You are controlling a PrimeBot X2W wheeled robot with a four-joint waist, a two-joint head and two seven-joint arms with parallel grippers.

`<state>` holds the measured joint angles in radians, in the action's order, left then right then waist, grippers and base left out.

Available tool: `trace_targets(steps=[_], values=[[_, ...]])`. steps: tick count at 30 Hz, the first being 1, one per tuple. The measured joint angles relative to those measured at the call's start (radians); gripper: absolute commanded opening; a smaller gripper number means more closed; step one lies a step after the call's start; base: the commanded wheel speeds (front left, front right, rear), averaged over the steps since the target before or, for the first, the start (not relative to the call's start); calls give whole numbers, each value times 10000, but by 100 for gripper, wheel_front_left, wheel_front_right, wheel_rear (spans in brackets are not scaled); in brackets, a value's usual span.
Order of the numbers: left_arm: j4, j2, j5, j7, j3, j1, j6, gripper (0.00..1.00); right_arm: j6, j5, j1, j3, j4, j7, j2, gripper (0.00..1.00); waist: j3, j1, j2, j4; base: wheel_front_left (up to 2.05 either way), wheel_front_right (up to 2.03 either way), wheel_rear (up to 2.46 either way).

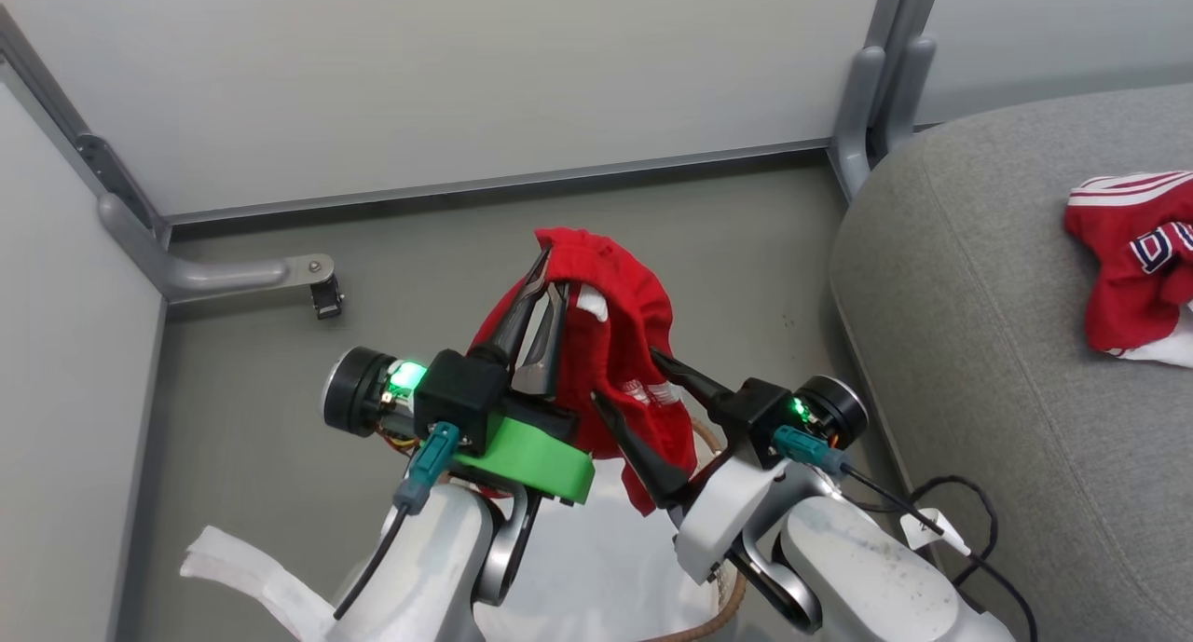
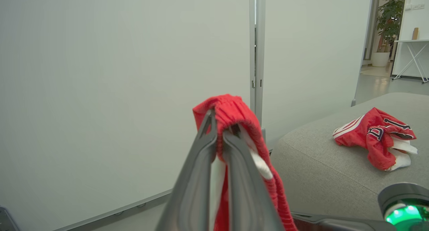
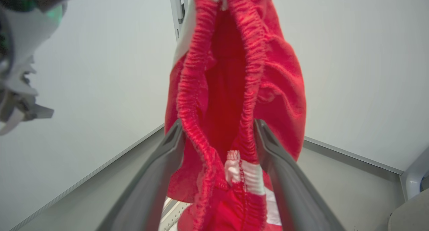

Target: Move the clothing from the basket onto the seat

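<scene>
A red garment of the clothing (image 1: 620, 344) hangs in the air over the basket (image 1: 718, 614), pinched at its waistband by my left gripper (image 1: 539, 293), which is shut on it. My right gripper (image 1: 623, 376) is open, its fingers spread on either side of the hanging cloth lower down. In the left wrist view the left gripper (image 2: 218, 132) clamps the bunched waistband (image 2: 234, 110). From the right wrist, the right gripper (image 3: 219, 132) straddles the red garment (image 3: 278, 90). A second red garment (image 1: 1132, 260) with white stripes and lettering lies on the grey seat (image 1: 1007, 390) at the right.
Pale partition walls close off the back and left, with a metal post (image 1: 871, 92) and a floor bracket (image 1: 317, 288). A white strip sticks out from my left arm at the lower left. A black cable (image 1: 960, 512) loops from my right wrist in front of the seat.
</scene>
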<state>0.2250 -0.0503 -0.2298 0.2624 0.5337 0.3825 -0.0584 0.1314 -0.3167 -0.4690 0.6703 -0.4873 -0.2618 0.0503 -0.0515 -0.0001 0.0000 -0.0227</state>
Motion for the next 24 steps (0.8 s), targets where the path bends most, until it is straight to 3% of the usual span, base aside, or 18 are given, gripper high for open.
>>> trace_targets(steps=[24], values=[[-242, 0, -518, 0, 1220, 561, -311, 0, 0, 104, -356, -420, -593, 0, -8, 100, -453, 1, 0, 1021, 0, 0, 0]])
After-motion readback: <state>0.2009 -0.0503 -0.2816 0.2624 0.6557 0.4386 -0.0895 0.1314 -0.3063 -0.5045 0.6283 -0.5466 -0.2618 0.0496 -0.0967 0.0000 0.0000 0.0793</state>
